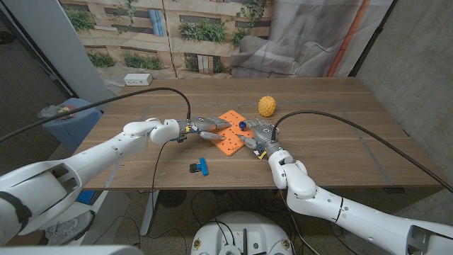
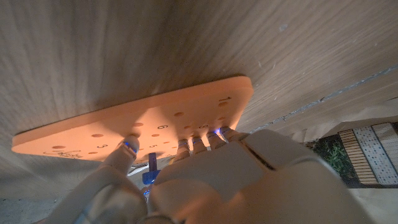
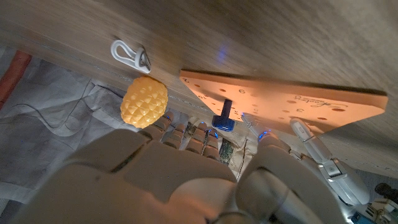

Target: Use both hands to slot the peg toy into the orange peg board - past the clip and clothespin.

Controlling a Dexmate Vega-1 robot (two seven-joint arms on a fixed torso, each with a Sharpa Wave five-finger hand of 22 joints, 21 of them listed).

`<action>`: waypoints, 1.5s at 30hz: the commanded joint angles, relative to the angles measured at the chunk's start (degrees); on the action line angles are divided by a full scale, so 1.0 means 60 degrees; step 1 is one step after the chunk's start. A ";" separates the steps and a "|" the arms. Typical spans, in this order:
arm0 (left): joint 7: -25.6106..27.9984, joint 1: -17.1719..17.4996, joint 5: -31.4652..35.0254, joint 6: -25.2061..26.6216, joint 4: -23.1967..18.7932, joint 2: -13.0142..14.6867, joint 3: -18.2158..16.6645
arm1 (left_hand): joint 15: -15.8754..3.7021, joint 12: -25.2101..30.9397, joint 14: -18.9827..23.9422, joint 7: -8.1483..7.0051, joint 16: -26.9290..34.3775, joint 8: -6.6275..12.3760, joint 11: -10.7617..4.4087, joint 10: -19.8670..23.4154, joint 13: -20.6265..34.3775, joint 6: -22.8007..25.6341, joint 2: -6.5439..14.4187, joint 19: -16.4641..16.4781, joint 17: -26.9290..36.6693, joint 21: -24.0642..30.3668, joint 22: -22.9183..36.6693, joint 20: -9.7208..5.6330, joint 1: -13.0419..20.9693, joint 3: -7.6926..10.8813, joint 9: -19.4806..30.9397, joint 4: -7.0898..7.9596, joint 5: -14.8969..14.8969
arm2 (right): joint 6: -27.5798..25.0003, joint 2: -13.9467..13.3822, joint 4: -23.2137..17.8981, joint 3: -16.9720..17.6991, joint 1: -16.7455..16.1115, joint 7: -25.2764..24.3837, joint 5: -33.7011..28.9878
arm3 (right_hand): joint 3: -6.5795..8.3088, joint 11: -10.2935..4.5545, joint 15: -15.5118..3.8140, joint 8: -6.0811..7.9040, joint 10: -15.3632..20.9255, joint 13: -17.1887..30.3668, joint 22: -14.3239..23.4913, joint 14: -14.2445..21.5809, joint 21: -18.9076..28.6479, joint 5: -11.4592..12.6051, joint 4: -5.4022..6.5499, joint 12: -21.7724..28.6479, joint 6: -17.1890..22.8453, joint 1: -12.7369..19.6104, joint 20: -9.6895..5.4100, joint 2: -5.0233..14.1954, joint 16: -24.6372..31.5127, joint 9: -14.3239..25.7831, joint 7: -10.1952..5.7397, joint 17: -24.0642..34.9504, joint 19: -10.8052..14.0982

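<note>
While the orange peg board lies on the wooden counter, both hands meet over it from opposite sides. The left hand reaches in with its fingertips over the middle of the board, fingers spread and grasping nothing. The right hand comes in from the other side; its fingers curl toward the blue peg toy, which stands upright on the board just ahead of those fingers, but whether they actually pinch it I cannot tell. In the head view the peg shows between the two hands, near the board's right edge. Beyond the right hand sits a yellow bumpy ball, and in the right wrist view a white clip lies near it on the counter. Behind both hands, toward the robot, a blue and black clothespin rests apart from the board.
</note>
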 commanded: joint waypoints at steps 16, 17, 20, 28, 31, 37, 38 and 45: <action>-0.0323 0.0130 -0.0011 0.0123 -0.0209 0.0058 0.0036 | -0.0660 0.0062 0.0290 -0.0018 0.0103 0.0065 -0.0089 0.0430 0.0061 0.0397 0.0852 0.0215 0.0120 0.0091 0.0078 -0.1311 0.0113 0.0031 0.0077 0.0035 0.0010 | 0.0155 0.0347 0.0375 -0.0034 -0.0190 0.0886 -0.1415 | 0.0167 -0.0082 -0.0319 -0.0018 -0.0004 0.0029 -0.0011 -0.0102 0.0083 -0.0021 -0.0066 -0.0060 0.0093 -0.0076 -0.0360 0.0037 0.0048 0.0001 -0.0077 -0.0028 0.0074; -0.0341 0.0135 -0.0020 0.0132 -0.0218 0.0057 0.0034 | -0.0664 0.0061 0.0297 -0.0015 0.0104 0.0067 -0.0085 0.0427 0.0061 0.0402 0.0848 0.0216 0.0119 0.0092 0.0078 -0.1311 0.0115 0.0032 0.0077 0.0032 0.0010 | 0.0117 0.0379 0.0394 -0.0024 -0.0201 0.0910 -0.1455 | 0.0171 -0.0074 -0.0305 -0.0017 -0.0003 0.0029 -0.0011 -0.0096 0.0082 -0.0022 -0.0066 -0.0060 0.0099 -0.0083 -0.0347 0.0038 0.0052 0.0001 -0.0077 -0.0030 0.0071; -0.0342 0.0141 -0.0013 0.0136 -0.0223 0.0046 0.0037 | -0.0660 0.0062 0.0301 -0.0012 0.0105 0.0068 -0.0083 0.0428 0.0061 0.0404 0.0852 0.0219 0.0118 0.0092 0.0078 -0.1306 0.0118 0.0034 0.0077 0.0034 0.0010 | 0.0101 0.0436 0.0391 0.0103 -0.0277 0.0897 -0.1370 | 0.0180 -0.0080 -0.0301 -0.0012 -0.0007 0.0029 -0.0011 -0.0084 0.0085 -0.0022 -0.0067 -0.0062 0.0124 -0.0100 -0.0345 0.0039 0.0060 0.0002 -0.0075 -0.0033 0.0077; -0.0364 0.0156 0.0003 0.0167 -0.0283 0.0060 0.0025 | -0.0657 0.0061 0.0306 -0.0020 0.0106 0.0068 -0.0105 0.0425 0.0061 0.0400 0.0847 0.0223 0.0120 0.0093 0.0079 -0.1309 0.0115 0.0036 0.0077 0.0043 0.0011 | -0.0079 0.0515 0.0355 0.0366 -0.0423 0.0983 -0.1130 | 0.0189 -0.0050 -0.0301 -0.0018 0.0009 0.0030 -0.0012 -0.0053 0.0106 -0.0032 -0.0039 -0.0057 0.0138 -0.0177 -0.0329 0.0040 0.0085 0.0003 -0.0061 -0.0028 0.0137; -0.0396 0.0167 -0.0005 0.0179 -0.0322 0.0078 0.0014 | -0.0666 0.0062 0.0305 -0.0021 0.0105 0.0068 -0.0096 0.0428 0.0061 0.0399 0.0842 0.0226 0.0120 0.0093 0.0079 -0.1305 0.0114 0.0039 0.0077 0.0047 0.0011 | -0.0161 0.0516 0.0336 0.0435 -0.0495 0.0878 -0.1064 | 0.0191 -0.0023 -0.0299 -0.0026 0.0008 0.0031 -0.0013 -0.0038 0.0113 -0.0038 -0.0024 -0.0058 0.0132 -0.0217 -0.0329 0.0039 0.0098 0.0004 -0.0043 -0.0026 0.0162; -0.0389 0.0182 0.0012 0.0180 -0.0362 0.0088 -0.0001 | -0.0672 0.0062 0.0311 -0.0027 0.0105 0.0067 -0.0085 0.0427 0.0061 0.0394 0.0841 0.0227 0.0118 0.0093 0.0079 -0.1306 0.0117 0.0041 0.0077 0.0047 0.0011 | -0.0190 0.0434 0.0259 0.0418 -0.0520 0.0881 -0.1039 | 0.0199 -0.0001 -0.0303 -0.0021 0.0040 0.0032 -0.0014 0.0009 0.0130 -0.0045 -0.0016 -0.0047 0.0160 -0.0260 -0.0327 0.0032 0.0122 0.0006 -0.0032 -0.0028 0.0220; -0.0377 0.0186 0.0014 0.0182 -0.0365 0.0086 -0.0005 | -0.0670 0.0061 0.0312 -0.0023 0.0104 0.0067 -0.0089 0.0425 0.0061 0.0394 0.0840 0.0225 0.0117 0.0092 0.0079 -0.1309 0.0118 0.0041 0.0077 0.0046 0.0011 | -0.0173 0.0422 0.0254 0.0402 -0.0512 0.0898 -0.1039 | 0.0200 -0.0009 -0.0302 -0.0015 0.0053 0.0032 -0.0014 0.0016 0.0130 -0.0048 -0.0010 -0.0042 0.0181 -0.0276 -0.0326 0.0032 0.0127 0.0006 -0.0030 -0.0027 0.0224; -0.0396 0.0239 0.0013 0.0220 -0.0455 0.0115 -0.0029 | -0.0669 0.0059 0.0311 -0.0026 0.0104 0.0070 -0.0084 0.0419 0.0061 0.0398 0.0839 0.0228 0.0118 0.0092 0.0079 -0.1309 0.0116 0.0043 0.0077 0.0055 0.0011 | -0.0097 0.0423 0.0215 0.0363 -0.0467 0.0935 -0.0968 | 0.0216 0.0017 -0.0453 -0.0005 0.0134 0.0033 -0.0015 0.0076 0.0140 -0.0066 0.0014 -0.0019 0.0251 -0.0377 -0.0341 0.0020 0.0163 0.0008 -0.0028 -0.0027 0.0291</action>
